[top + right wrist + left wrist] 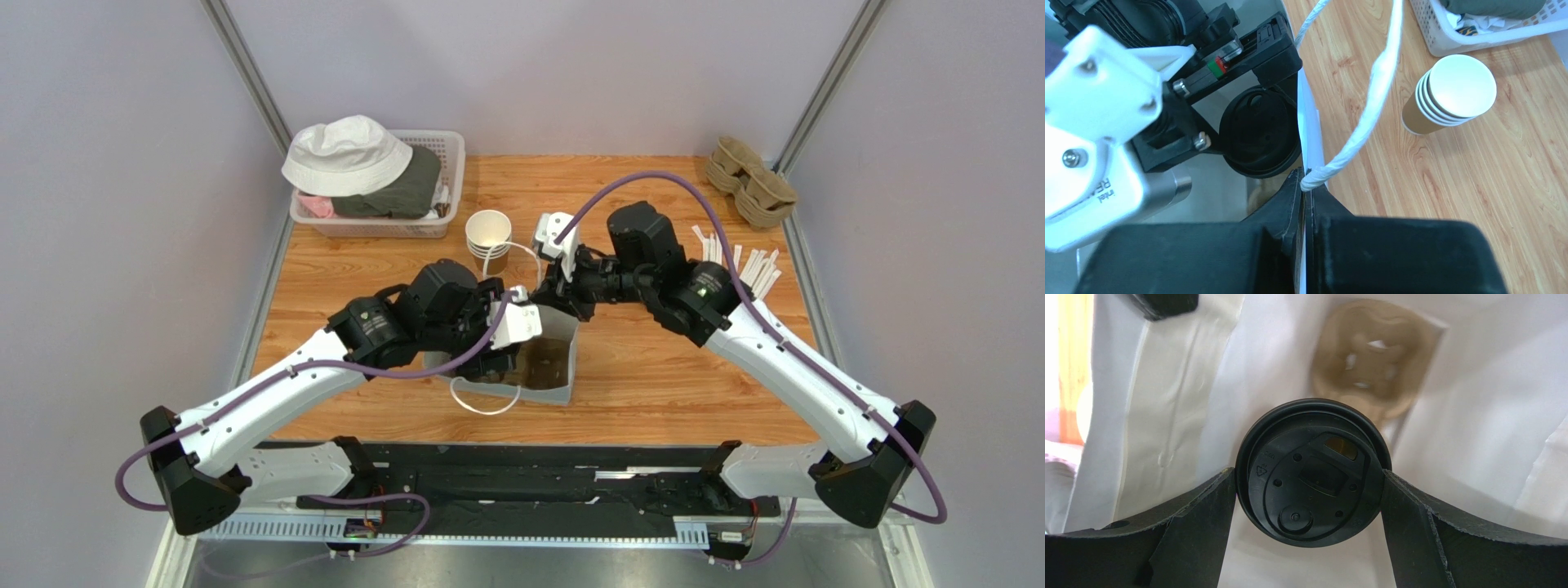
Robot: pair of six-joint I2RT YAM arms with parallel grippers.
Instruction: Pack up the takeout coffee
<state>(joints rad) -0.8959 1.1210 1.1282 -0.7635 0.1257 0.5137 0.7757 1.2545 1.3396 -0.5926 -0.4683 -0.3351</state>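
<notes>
The takeout coffee shows only as its round black lid; the cup body is hidden beneath it. My left gripper is around it, one finger against each side of the lid, and holds it inside the white paper bag. A brown cardboard cup carrier lies on the bag's floor below. In the top view the left gripper reaches into the bag. My right gripper is shut on the bag's rim beside its white cord handle. The lid also shows there.
A stack of lidless paper cups stands just behind the bag. A white basket with hats sits at the back left. Cardboard carriers and white wrapped sticks lie at the back right.
</notes>
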